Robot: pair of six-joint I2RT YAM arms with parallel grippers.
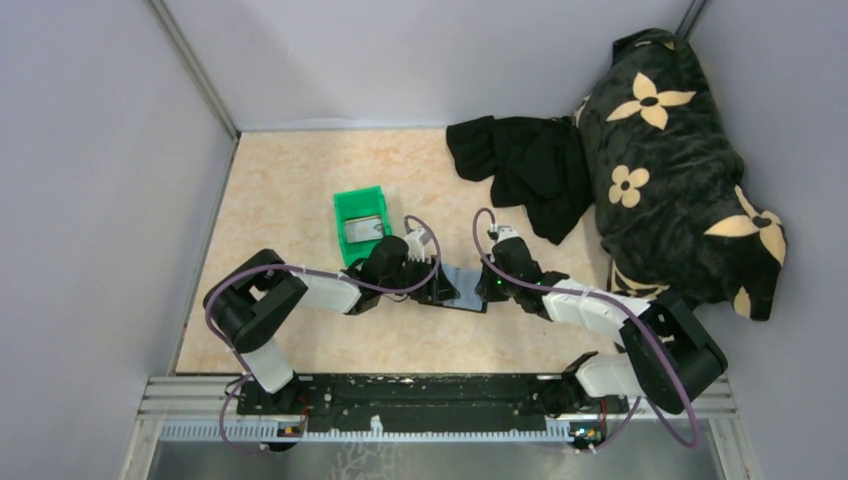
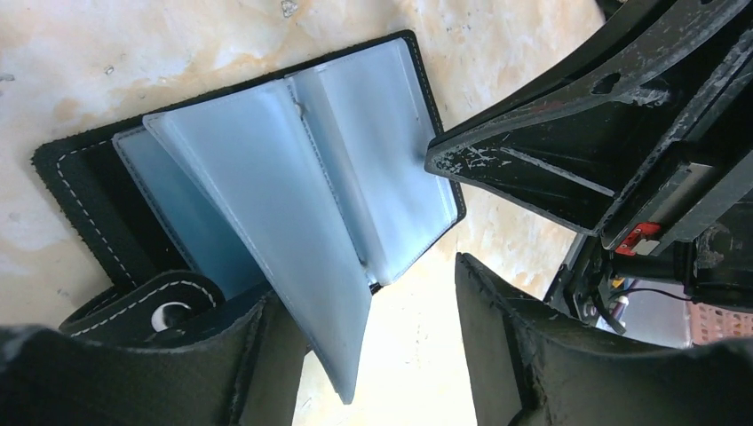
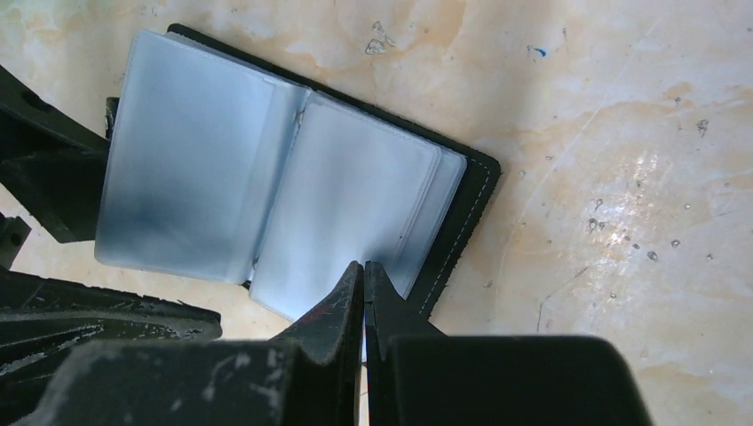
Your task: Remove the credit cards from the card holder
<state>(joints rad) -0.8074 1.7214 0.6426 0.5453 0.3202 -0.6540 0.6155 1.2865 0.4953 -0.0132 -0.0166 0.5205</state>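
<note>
1. A green bin stands left of the bench's middle. A pale flat rectangle lies in it, by its look one of the credit cards, though it is too small in the overhead view to be sure. The bin probably serves as the drop-off for what comes out.
2. The left end effector reaches in from the left, low over the bench. Its jaws stand wide, and a clear sleeve leaf of the card holder rises loose between them, gripped by neither finger. This looks like leafing through the pockets, not pulling anything.
3. The card holder lies open and flat near the bench's middle, a little toward the near edge, between the two arms. Its black cover is down and its snap tab is beside the left finger. The pockets in view look pale and hold no card, so the task seems close to done, or a check for leftovers is under way. The leaves underneath are hidden.
4. The right end effector has its jaws fully together, holding nothing. Its tip presses on the right-hand page near that page's outer edge. It likely pins the holder so the holder cannot slide or fold shut while the other arm works.
5. A crumpled black cloth lies at the far right of the bench. A dark flowered cushion fills the far right corner. Both are well apart from the work.
</note>
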